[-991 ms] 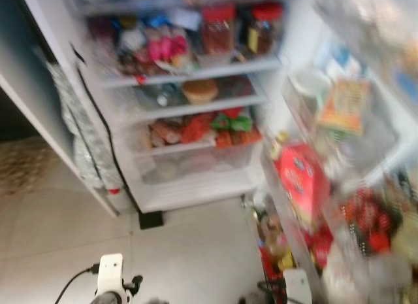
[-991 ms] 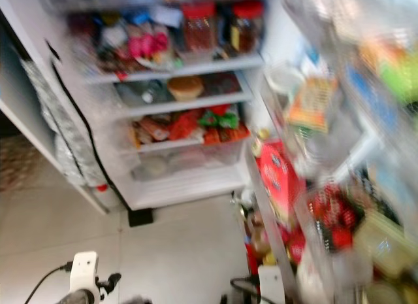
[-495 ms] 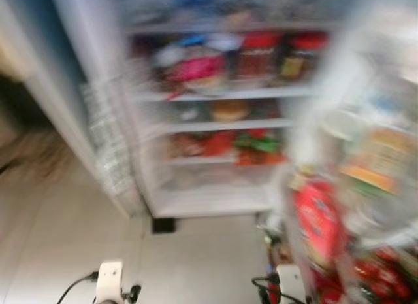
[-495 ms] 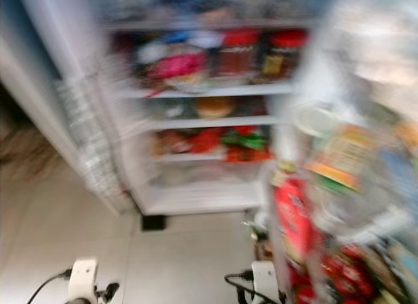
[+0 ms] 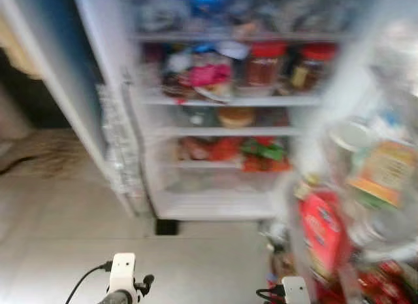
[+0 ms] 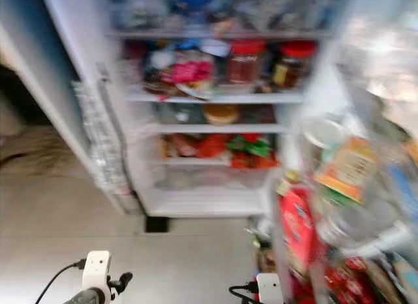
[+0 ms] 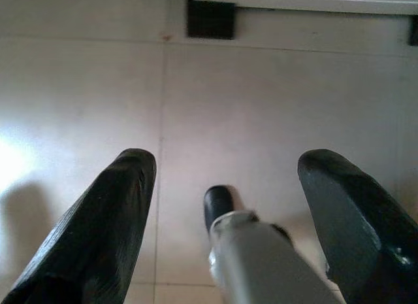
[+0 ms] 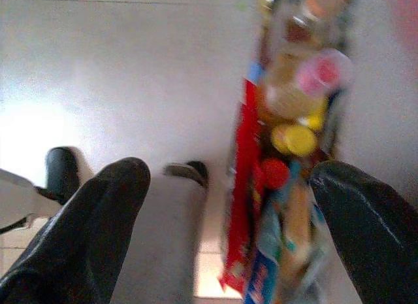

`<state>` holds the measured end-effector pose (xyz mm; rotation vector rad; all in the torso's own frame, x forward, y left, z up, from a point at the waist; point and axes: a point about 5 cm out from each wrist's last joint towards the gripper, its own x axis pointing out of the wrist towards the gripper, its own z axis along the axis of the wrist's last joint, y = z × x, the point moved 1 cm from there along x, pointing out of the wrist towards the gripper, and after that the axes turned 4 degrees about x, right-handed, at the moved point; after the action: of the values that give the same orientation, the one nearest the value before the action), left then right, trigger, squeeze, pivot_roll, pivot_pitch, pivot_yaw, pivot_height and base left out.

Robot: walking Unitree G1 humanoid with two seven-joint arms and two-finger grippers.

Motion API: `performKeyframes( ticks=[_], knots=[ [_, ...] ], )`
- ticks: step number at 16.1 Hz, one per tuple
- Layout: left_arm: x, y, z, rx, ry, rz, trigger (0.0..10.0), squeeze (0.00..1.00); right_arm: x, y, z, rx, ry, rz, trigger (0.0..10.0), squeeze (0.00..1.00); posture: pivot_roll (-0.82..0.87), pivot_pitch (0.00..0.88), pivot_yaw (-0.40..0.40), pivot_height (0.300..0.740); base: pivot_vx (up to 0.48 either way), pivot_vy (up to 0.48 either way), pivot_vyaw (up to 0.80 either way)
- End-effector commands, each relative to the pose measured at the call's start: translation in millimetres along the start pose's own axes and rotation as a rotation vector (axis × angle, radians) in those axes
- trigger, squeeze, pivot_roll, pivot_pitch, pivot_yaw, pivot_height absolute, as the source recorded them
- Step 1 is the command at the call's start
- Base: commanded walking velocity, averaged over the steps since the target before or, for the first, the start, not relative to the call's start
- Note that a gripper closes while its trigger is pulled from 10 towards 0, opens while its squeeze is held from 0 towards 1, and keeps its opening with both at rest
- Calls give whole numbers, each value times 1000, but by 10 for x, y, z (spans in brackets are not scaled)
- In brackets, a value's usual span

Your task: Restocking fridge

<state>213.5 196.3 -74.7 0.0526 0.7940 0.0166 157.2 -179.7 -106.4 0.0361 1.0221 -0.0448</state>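
The fridge (image 5: 215, 206) stands open before the robot, its shelves and the door (image 6: 353, 206) to its right already crowded. Left gripper (image 7: 225, 206) and right gripper (image 8: 228, 219) hang wide and empty, the left over the floor (image 5: 59, 238) below it and the right over a crowded door shelf, so restocking seems paused or barely begun.

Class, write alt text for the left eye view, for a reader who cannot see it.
Blurred view of an open fridge with crowded shelves, two red-lidded jars on an upper shelf. The stocked door stands open on the right, above a pale tiled floor.
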Motion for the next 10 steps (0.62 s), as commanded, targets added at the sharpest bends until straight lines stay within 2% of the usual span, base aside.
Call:
performKeyframes(
  ticks=[1, 10],
  knots=[
    [-27, 30, -104, 9, 39, 3, 10000, 0, 0, 5, -12, 10, 7, -4, 10000, 0, -86, 92, -25, 722, 0, 0, 0],
    [-28, 35, -114, 8, 46, 8, 10000, 0, 4, 36, 10, 17, -6, 2, 10000, 0, -86, 92, -23, 722, 0, 323, 0]
  ],
)
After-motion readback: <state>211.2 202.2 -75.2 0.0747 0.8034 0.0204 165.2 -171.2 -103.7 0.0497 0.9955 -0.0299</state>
